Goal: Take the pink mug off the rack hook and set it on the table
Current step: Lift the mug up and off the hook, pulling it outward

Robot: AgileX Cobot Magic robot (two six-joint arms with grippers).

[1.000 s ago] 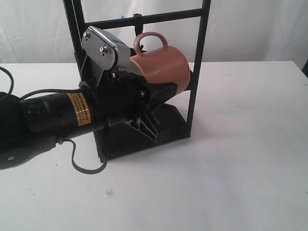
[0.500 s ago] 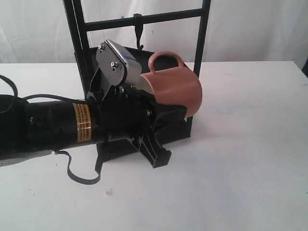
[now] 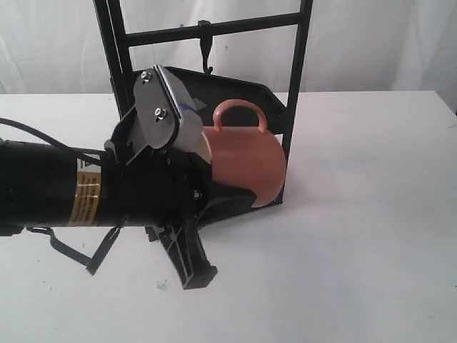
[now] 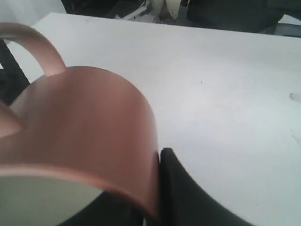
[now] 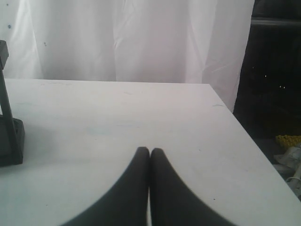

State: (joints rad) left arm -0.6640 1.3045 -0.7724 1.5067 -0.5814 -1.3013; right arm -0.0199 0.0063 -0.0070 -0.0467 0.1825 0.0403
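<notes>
The pink mug [image 3: 246, 161] lies on its side in the air with its handle up, below the rack hook [image 3: 207, 53] and free of it. My left gripper [image 3: 227, 194] is shut on the mug's rim. In the left wrist view the pink mug [image 4: 89, 127] fills the near side, with one black finger [image 4: 176, 188] pressed against its outer wall; the other finger is hidden. The white table [image 3: 357, 236] spreads below the mug. My right gripper [image 5: 150, 151] is shut and holds nothing, low over the table [image 5: 117, 113].
The tall black rack frame [image 3: 296, 86] stands behind the mug, with a tilted black shelf [image 3: 243, 89]. A black cable [image 3: 71, 250] trails under my left arm. The rack's foot [image 5: 9, 141] shows in the right wrist view. Dark clutter [image 5: 277, 94] lies beyond the table's edge.
My left gripper has carried the mug off the hook, downward and toward the table's front. The mug now hangs lower in front of the rack.
</notes>
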